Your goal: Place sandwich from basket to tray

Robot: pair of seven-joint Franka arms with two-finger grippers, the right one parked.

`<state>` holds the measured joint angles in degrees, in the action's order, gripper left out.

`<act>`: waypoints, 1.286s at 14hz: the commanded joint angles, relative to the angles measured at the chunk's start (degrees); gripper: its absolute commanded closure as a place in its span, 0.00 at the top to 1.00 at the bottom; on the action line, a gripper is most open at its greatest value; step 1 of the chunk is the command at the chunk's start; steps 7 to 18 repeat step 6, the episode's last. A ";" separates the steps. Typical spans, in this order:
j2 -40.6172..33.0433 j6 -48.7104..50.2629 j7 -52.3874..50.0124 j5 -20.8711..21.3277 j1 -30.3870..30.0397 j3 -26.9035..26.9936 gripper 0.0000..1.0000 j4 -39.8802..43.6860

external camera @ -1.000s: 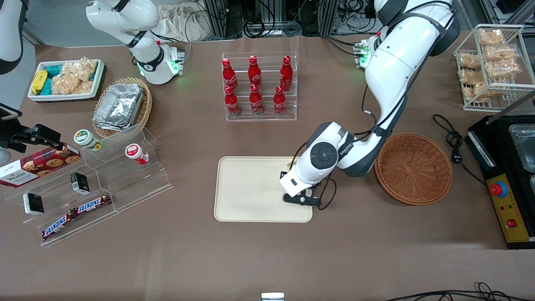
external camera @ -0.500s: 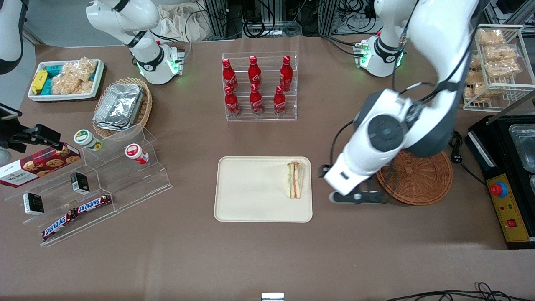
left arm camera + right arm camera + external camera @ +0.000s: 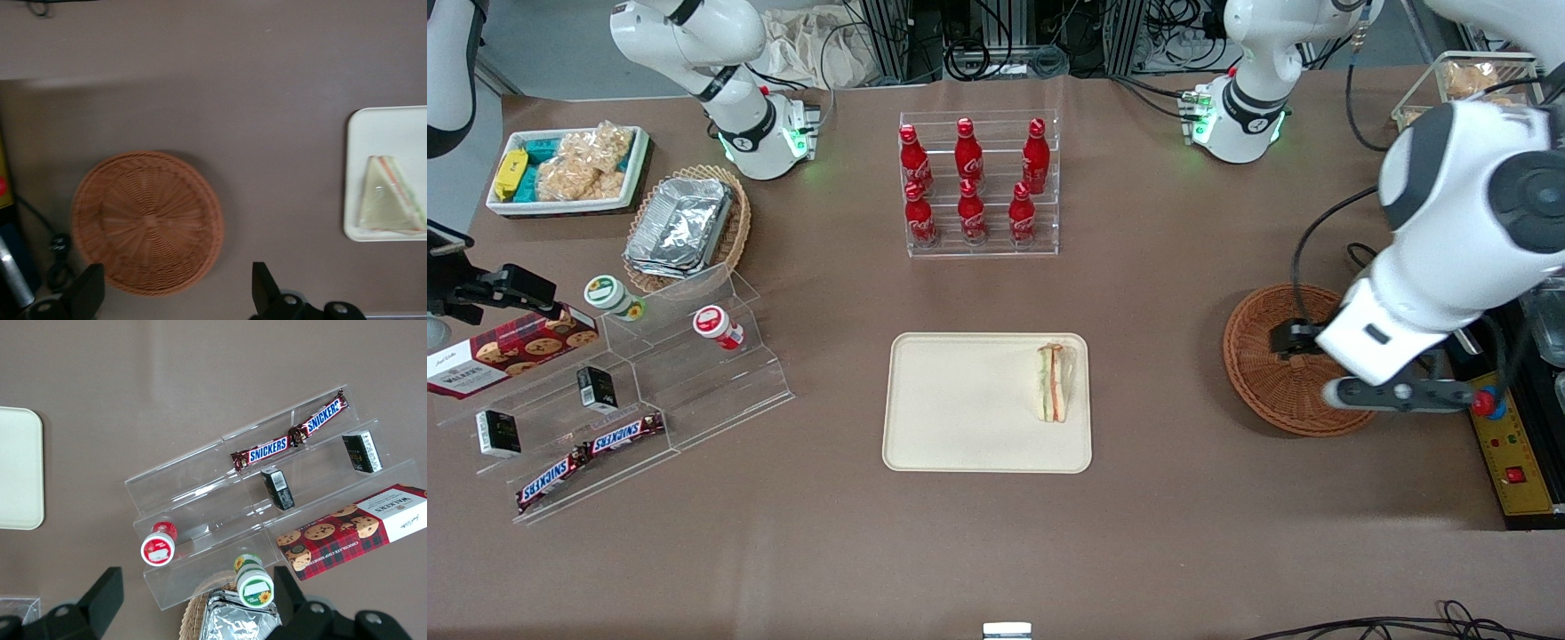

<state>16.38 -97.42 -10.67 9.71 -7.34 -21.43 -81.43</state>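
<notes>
The sandwich (image 3: 1055,383) lies flat on the cream tray (image 3: 960,404), by the tray edge toward the working arm's end. The wrist view shows the same sandwich (image 3: 390,203) on the tray (image 3: 393,127). The reddish-brown wicker basket (image 3: 1263,356) sits beside the tray and holds nothing; its whole weave (image 3: 147,223) shows from the wrist camera. My left gripper (image 3: 1400,396) hangs high above the basket's rim, over the part toward the tray. The gripper (image 3: 177,293) is open, its fingers wide apart with nothing between them.
A black control box (image 3: 1507,444) with a red button stands beside the basket, with a cable (image 3: 1383,284) near it. A rack of red bottles (image 3: 978,182) stands farther from the camera than the tray. Acrylic snack shelves (image 3: 631,391) lie toward the parked arm's end.
The gripper let go of the sandwich on the tray, rose, and swung toward the working arm's end, to the basket's tray side. The sandwich has stayed put since it was let go.
</notes>
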 commanded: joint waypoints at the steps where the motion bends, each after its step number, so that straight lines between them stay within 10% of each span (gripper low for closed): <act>1: -4.16 0.82 7.90 0.75 -1.89 1.03 0.99 -3.29; 18: -5.13 2.23 11.38 0.22 -1.98 2.45 1.00 -3.21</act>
